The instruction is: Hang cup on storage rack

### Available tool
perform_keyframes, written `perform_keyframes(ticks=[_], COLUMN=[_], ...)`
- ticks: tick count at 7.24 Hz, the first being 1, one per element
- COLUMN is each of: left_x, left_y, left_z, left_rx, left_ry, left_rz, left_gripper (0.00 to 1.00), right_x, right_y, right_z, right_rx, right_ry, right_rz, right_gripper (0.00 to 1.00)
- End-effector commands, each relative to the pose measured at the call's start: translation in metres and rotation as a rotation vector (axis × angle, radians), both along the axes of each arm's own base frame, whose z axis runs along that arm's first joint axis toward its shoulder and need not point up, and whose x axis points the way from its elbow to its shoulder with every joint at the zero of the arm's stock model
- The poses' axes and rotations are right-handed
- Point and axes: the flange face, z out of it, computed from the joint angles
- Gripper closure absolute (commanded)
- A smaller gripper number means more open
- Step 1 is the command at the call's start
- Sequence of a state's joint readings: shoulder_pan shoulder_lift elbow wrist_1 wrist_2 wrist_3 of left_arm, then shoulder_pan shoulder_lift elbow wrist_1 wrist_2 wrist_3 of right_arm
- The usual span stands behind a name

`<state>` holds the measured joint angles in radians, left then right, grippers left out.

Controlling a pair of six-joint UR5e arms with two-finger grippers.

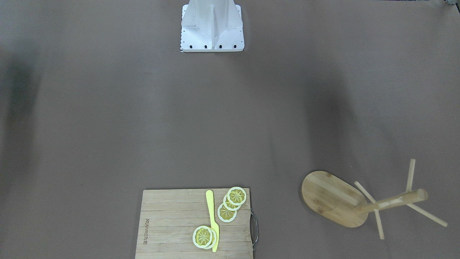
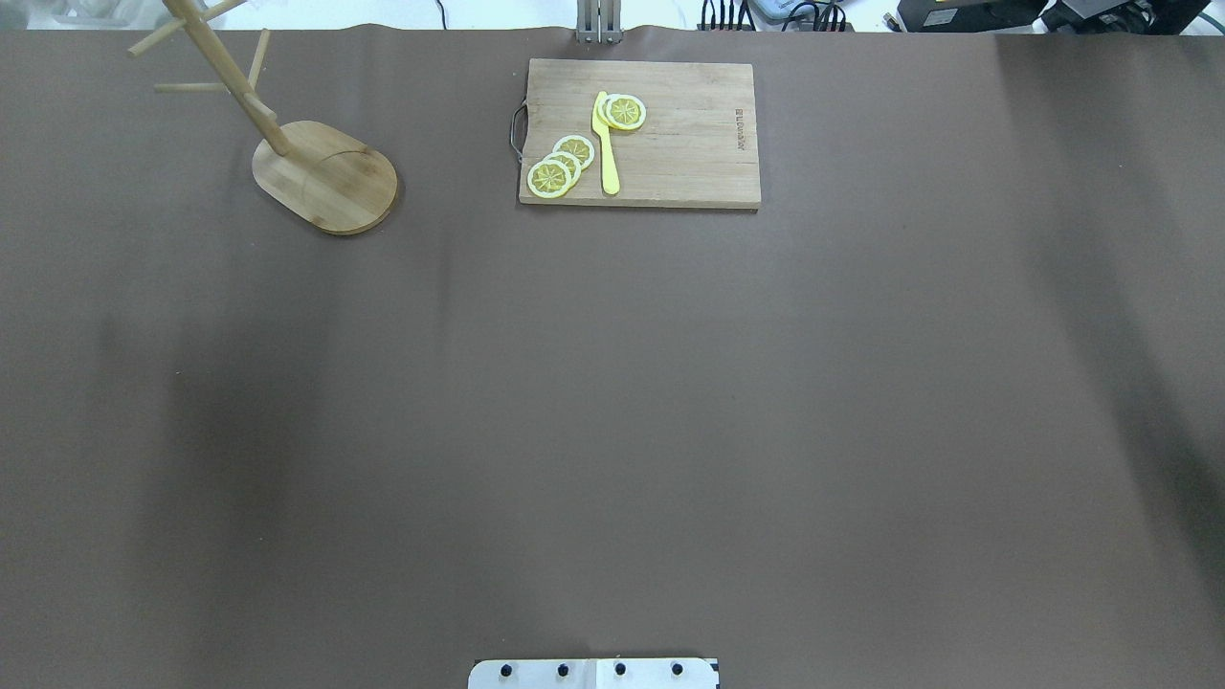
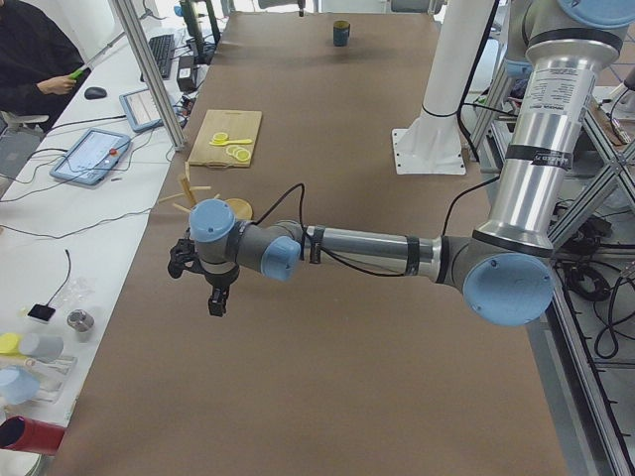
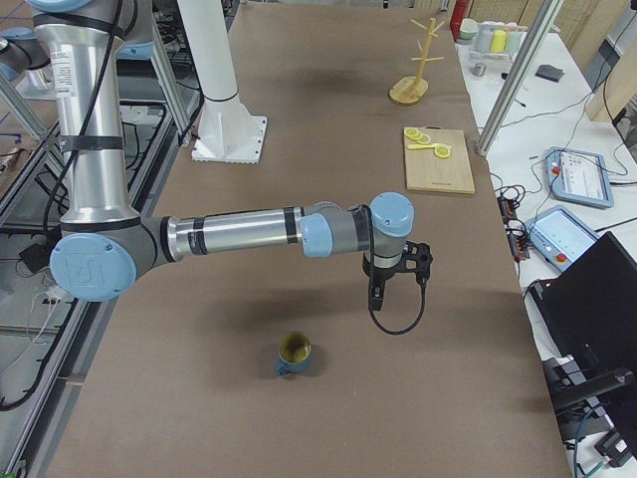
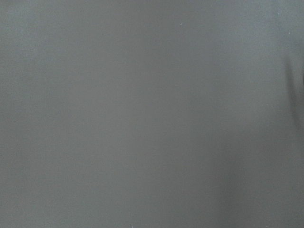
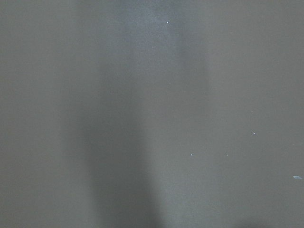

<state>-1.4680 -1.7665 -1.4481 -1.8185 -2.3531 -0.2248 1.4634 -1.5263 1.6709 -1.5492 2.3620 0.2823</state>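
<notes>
1. Step in hand, I'd say: reach for the cup w/ the right gripper. The cup stands upright on the table, below the jaws and off to one side, not touching.
2. To do it well: come down on the rim and grip the wall away from the loop (too small to make out), leaving it free for hanging.
3. Storage rack is well apart from the right jaws and just beyond the left gripper.
4. Jaws, L and R: both hang over bare table w/ nothing seen in them. Can't tell how wide.
</notes>
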Motion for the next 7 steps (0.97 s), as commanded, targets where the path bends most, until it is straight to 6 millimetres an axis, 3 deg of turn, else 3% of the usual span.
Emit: perform_keyframes(ticks=[1, 7], left_x=[0.0, 0.0], left_y=[-0.0003, -0.0003], left_z=[-0.0003, -0.0005], left_rx=[0.0, 0.002], left_ry=[0.0, 0.0], left_rz=[0.001, 0.001], left_gripper=[0.02, 0.02], right_x=[0.0005, 0.0016], right_y=[0.0022, 0.0045], right_z=[0.0015, 0.0067], right_rx=[0.003, -0.001], right_ry=[0.004, 0.015], right_rz=[0.001, 0.0], right_gripper=[0.0, 0.0])
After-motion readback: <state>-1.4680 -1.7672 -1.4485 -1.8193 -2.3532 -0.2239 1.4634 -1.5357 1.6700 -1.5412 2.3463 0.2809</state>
